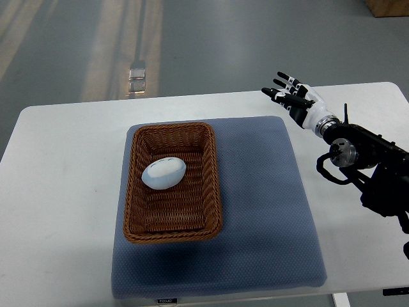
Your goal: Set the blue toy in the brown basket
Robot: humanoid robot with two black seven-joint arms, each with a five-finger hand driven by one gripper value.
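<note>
A pale blue egg-shaped toy (164, 173) lies inside the brown wicker basket (214, 182), near its middle. The basket sits on the left part of a blue-grey mat (262, 192). My right hand (289, 94) hovers just off the far right corner of the mat, well to the right of the basket. Its fingers are spread and hold nothing. The left arm does not show.
The mat lies on a white table (64, 192). The table's far edge runs under the right hand's fingers. Grey floor lies beyond, with a brown box corner (386, 6) at the top right.
</note>
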